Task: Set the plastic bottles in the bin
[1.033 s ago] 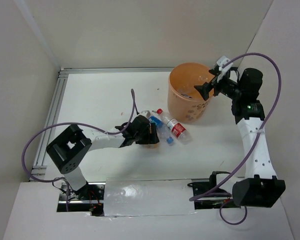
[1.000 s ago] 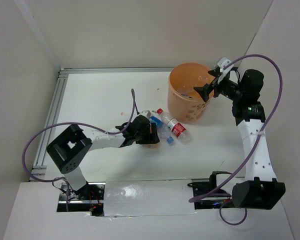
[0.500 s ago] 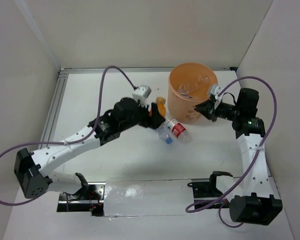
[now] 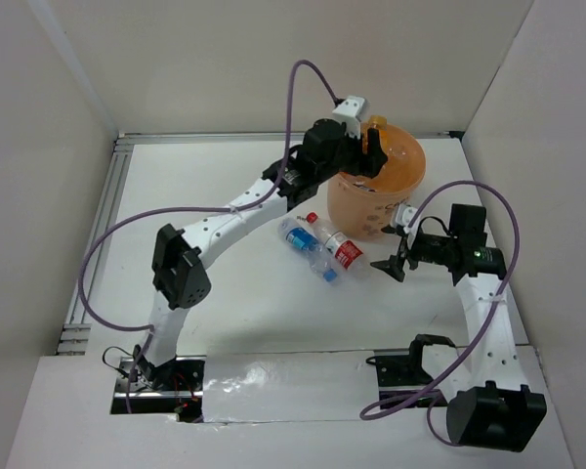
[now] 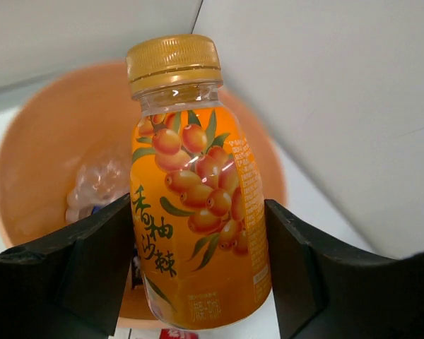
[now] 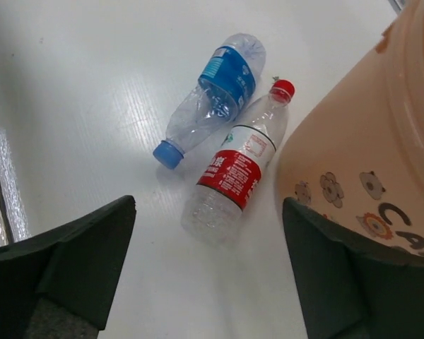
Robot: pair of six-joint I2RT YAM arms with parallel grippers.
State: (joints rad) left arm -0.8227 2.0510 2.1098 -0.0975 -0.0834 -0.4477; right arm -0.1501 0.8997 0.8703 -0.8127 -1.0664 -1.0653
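**Item 1.** Round translucent orange plastic bin [image 4: 363, 210], dark print on its wall. It stands at the far right of the white table [image 4: 205, 186]. Contents: at least one clear crumpled bottle [image 5: 92, 187] shows inside. The full count cannot be told.

**Item 2.** Orange plastic bottle with gold cap and berry-print label [image 5: 194, 205]. It is pinched at its lower body between the fingers of the left gripper [image 5: 198, 282]. It is held above the bin's open mouth, near the far-left rim, and is not yet released.

**Item 3.** Clear plastic bottle with blue label and blue cap [image 6: 215, 99]. It lies on its side on the table, just near-left of the bin.

**Item 4.** Clear plastic bottle with red label and red cap [image 6: 233, 173]. It lies on its side beside Item 3, its cap close to the bin wall. Whether the two bottles touch cannot be told.

**Item 5.** Right gripper [image 6: 208, 275]. Its fingers are spread wide with nothing between them. It hovers just right of Item 4, clear of both bottles and facing them.

**Status (judged).** The task is partly done. One bottle awaits dropping, and two on the table await pickup. Item 4 lies closest to the free gripper.
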